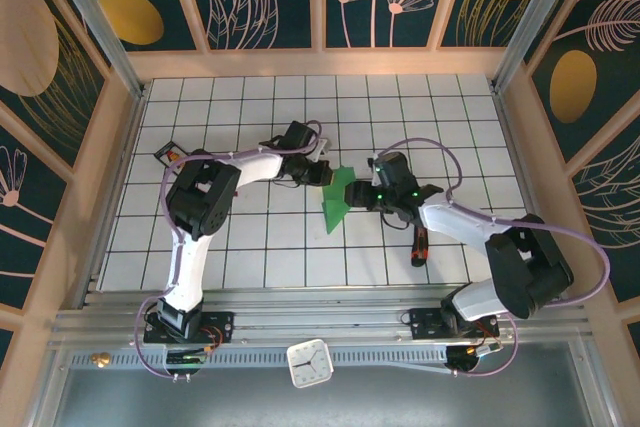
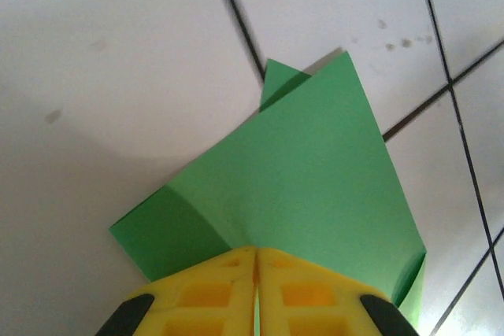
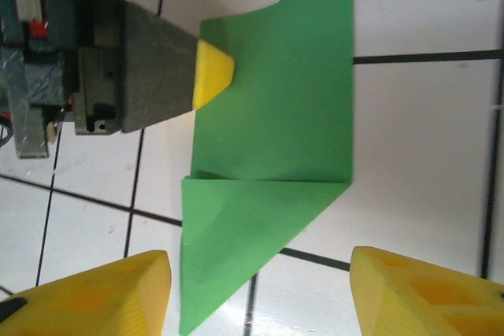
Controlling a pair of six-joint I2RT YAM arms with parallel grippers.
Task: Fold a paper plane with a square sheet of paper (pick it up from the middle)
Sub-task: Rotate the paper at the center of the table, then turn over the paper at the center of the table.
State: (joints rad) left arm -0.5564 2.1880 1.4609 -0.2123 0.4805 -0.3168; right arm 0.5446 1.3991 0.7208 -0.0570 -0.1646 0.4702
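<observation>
The square sheet of paper (image 1: 337,199) lies near the middle of the bench (image 1: 240,247), between the two arms, and it is no longer a flat square. In the right wrist view it (image 3: 276,139) is a creased green shape: a roughly rectangular upper part, a sharp crease running straight across it, and below that a triangular part tapering to a point at the bottom of the view. Another layer peeks out at the far corner in the left wrist view (image 2: 307,194), so at least one fold is already in place. The left gripper (image 1: 322,173) is closed, its yellow fingers (image 2: 220,289) pressed together with the edge of the sheet beneath them; from the other side its yellow tip (image 3: 213,75) sits right on the paper's side edge. The right gripper (image 3: 256,261) stands open, nothing in it, one finger on each side of the pointed end and neither touching the sheet. By my reading the job is somewhere in its early or middle part: the first creases are made, but there is no slim dart, no lengthwise centre crease that I can make out, and no wings, so the narrowing folds and the final fold along the middle remain to be done
</observation>
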